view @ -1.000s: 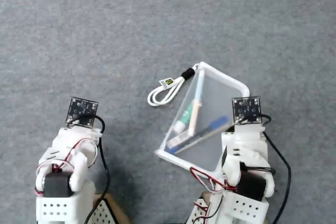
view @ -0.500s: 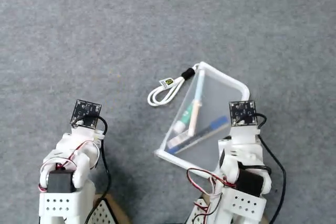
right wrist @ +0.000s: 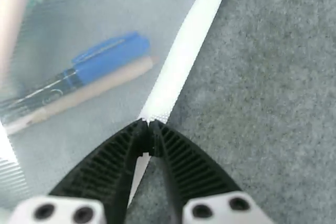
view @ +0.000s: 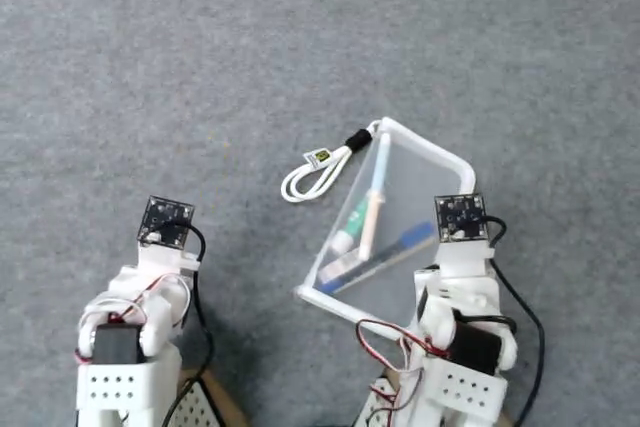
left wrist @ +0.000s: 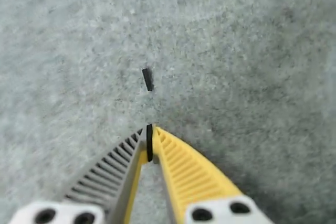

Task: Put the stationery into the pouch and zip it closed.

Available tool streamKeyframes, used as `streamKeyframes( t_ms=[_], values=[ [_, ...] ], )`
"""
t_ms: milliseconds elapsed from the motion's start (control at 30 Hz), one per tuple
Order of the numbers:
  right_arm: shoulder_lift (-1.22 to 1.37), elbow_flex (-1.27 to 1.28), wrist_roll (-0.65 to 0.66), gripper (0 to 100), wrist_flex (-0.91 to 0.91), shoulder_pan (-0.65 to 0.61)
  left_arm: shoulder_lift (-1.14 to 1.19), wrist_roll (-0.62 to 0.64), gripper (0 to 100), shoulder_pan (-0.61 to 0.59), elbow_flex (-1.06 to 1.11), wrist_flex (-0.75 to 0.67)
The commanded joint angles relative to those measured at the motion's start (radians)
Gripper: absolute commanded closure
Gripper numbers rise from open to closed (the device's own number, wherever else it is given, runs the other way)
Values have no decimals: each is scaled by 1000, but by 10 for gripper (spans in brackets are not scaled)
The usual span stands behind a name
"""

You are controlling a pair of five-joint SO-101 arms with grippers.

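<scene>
- My right claw is closed, its two black fingers meeting at the tips with no gap.
- Those tips sit directly over the white edge band of the pouch. I cannot tell whether they pinch the band or only hang above it.
- My left claw is also closed, the grey finger and the yellow finger pressed together at the tips, with a thin black strip showing between them.
- Just ahead of the left tips, a small black fleck lies on the grey mat.
- In the high view the pouch lies flat on the mat, directly in front of my right arm and well apart from my left arm.
- It is clear-sided with a white border.
- Inside it, near my right tips, a blue pen lies side by side with a beige pencil.
- Farther in, a cream pen and a green-and-white stick lie along the pouch's left edge.
- A white cord loop with a black end joins the pouch's far corner and lies on the mat outside it.
- Zip state: cannot tell.
</scene>
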Motion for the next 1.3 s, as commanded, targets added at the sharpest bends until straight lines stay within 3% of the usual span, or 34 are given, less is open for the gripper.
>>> streamKeyframes(
  t_ms=[0,1267],
  values=[
    [-38,16,-6,984,5,8,-8,-2,970,-38,21,-18],
    [-38,16,-3,984,5,8,-8,-3,970,-70,21,-18]
  ],
)
